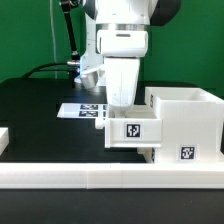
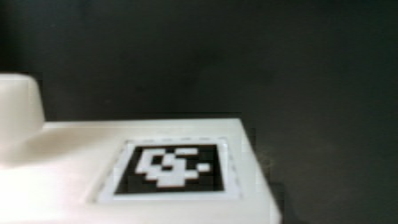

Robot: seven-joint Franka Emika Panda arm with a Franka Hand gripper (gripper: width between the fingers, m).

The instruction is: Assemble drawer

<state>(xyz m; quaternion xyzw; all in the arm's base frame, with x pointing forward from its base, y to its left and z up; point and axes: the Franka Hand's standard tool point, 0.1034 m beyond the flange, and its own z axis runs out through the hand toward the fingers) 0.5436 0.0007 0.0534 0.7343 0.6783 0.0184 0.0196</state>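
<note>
The white box casing (image 1: 190, 112) stands at the exterior view's right, with a tag low on its front. A shallow white tray (image 1: 132, 130) with a square tag sticks out of the casing toward the exterior view's left. A second white part (image 1: 150, 156) shows just below it. My gripper (image 1: 122, 108) comes straight down onto the tray's far side, and its fingertips are hidden behind the tray wall. The wrist view shows a white tray face with its tag (image 2: 171, 166) very close and no fingers, so I cannot tell if the jaws are open or shut.
The marker board (image 1: 82, 110) lies flat on the black table behind the tray. A long low white border rail (image 1: 100, 178) runs along the front, and a short piece (image 1: 4, 138) sits at the exterior view's left. A black cable trails behind the arm.
</note>
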